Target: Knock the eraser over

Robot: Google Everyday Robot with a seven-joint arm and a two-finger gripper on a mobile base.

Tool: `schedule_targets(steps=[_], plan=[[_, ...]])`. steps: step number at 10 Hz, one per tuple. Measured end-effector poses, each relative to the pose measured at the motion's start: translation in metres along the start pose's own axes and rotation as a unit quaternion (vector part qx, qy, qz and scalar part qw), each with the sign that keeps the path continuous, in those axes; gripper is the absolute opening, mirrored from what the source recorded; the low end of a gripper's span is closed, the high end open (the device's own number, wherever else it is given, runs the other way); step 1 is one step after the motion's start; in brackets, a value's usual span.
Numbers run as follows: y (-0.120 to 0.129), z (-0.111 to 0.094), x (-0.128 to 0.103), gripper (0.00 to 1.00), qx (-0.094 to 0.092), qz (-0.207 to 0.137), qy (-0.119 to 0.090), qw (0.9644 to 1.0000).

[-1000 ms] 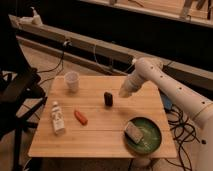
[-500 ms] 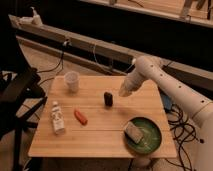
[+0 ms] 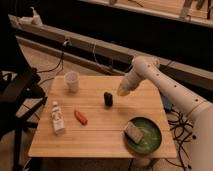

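Note:
The eraser (image 3: 108,98), a small dark block, stands upright near the middle of the wooden table (image 3: 100,132). My gripper (image 3: 121,91) hangs at the end of the white arm just to the right of the eraser, well above the tabletop. It does not touch the eraser.
A white cup (image 3: 72,81) stands at the back left. An orange carrot-like piece (image 3: 80,117) and a white bottle (image 3: 57,118) lie at the left. A green plate (image 3: 152,141) with a pale sponge block (image 3: 133,131) sits at the front right. A black chair (image 3: 15,92) stands left of the table.
The gripper has shifted slightly left, closer to the eraser. The eraser still stands upright in the same place.

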Motion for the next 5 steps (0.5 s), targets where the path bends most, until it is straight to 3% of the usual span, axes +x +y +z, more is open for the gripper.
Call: schedule_targets(steps=[2,5], plan=[[0.0,-0.01,-0.006,0.27,-0.001,-0.004,0.001,1.0],[0.006,0.007,-0.003,0.27,-0.007,-0.001,-0.001,1.0]])
